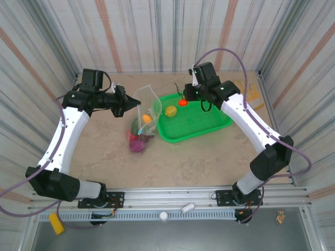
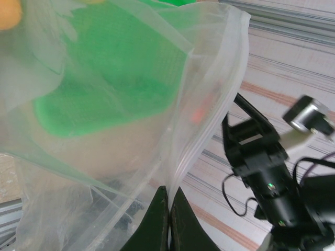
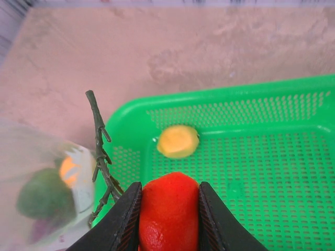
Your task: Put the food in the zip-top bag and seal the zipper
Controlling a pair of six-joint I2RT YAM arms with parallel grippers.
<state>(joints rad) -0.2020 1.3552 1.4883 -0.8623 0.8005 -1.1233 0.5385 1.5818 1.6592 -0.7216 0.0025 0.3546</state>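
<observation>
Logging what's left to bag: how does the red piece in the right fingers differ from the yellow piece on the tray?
The red piece is clamped between the right gripper's fingers; the yellow piece lies loose on the green tray. The red piece looks elongated, the yellow piece round. A dark green stem juts beside the red piece, none by the yellow piece. Both are outside the bag.

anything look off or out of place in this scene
Nothing is spilled or damaged. One oddity: a bare green vine sticks up beside the red tomato clamped in the right gripper, close to the zip-top bag. It might snag the bag's rim on the way in.
</observation>
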